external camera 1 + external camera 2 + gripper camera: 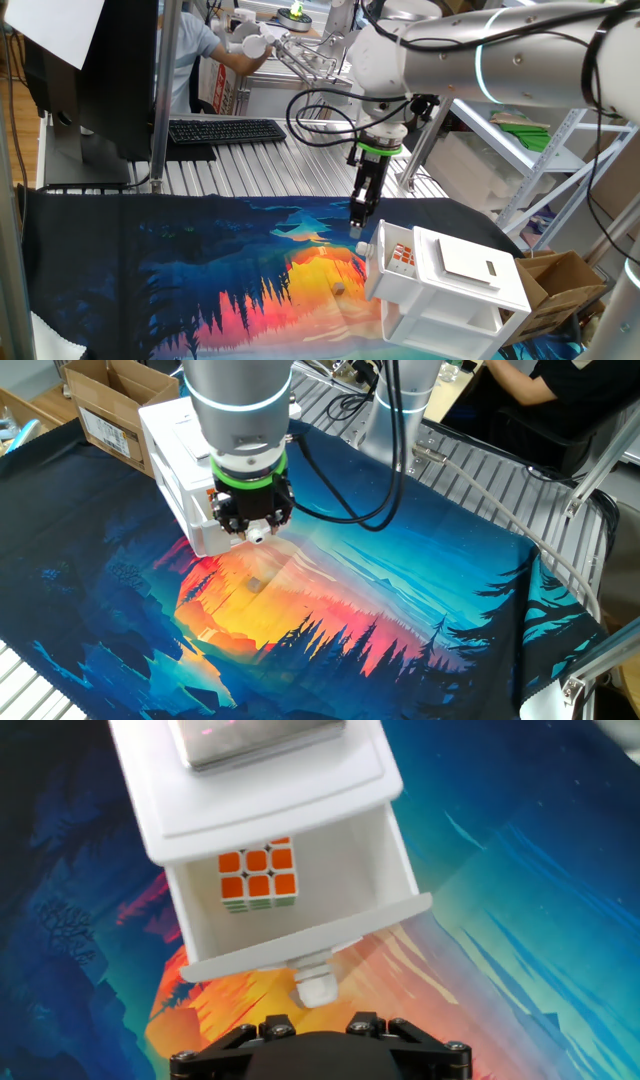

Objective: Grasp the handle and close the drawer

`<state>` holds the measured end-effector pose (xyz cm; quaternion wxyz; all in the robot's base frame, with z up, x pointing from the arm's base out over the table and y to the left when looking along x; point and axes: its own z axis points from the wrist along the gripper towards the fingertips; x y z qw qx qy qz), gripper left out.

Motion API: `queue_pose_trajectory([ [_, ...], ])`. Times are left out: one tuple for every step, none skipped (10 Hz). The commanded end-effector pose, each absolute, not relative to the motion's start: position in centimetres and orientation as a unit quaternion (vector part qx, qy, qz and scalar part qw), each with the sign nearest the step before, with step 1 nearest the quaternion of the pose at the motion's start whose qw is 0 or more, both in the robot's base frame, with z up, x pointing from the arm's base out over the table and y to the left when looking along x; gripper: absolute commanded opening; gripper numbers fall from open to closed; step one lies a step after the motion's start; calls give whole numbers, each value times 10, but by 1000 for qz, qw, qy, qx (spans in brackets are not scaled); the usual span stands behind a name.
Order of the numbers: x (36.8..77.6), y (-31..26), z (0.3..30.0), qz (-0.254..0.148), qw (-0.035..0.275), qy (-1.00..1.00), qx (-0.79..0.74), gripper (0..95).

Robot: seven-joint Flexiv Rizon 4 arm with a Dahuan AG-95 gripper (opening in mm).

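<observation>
**Gripper poised over the knob of the pulled-out drawer**

The gripper (pixel 359 222) points down from the arm, its tip just above and in front of the open drawer's front panel. In the hand view the black base of the gripper (pixel 318 1040) shows at the bottom edge, with the two fingers spread apart; the other fixed view shows the gripper (pixel 254 532) from above with the fingertips apart, either side of the knob.

The handle (pixel 315 982), a small white round knob, sticks out from the middle of the drawer front, just ahead of the gripper base in the hand view. Contact between gripper and knob cannot be made out.

The drawer (pixel 300 900) is pulled out from the top of the white cabinet (pixel 455 285). Inside it lies a cube (pixel 258 877) with an orange face of nine squares, towards the left side of the drawer.

The cabinet stands on a colourful cloth (pixel 400 600) printed with trees and a sunset, spread over the table. A cardboard box (pixel 105 400) sits behind the cabinet in the other fixed view.
</observation>
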<state>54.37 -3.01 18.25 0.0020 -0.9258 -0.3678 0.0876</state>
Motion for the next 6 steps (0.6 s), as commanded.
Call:
queue_pose_trajectory([
  [542,-31,182,85,1,-366,-927,380],
  [542,-31,182,85,1,-367,-926,380],
  [542,-31,182,83,1,-369,-926,380],
  [542,-31,181,83,0,-369,-926,380],
  [543,-32,180,81,0,-372,-925,380],
  [543,-34,177,80,1,-373,-924,380],
])
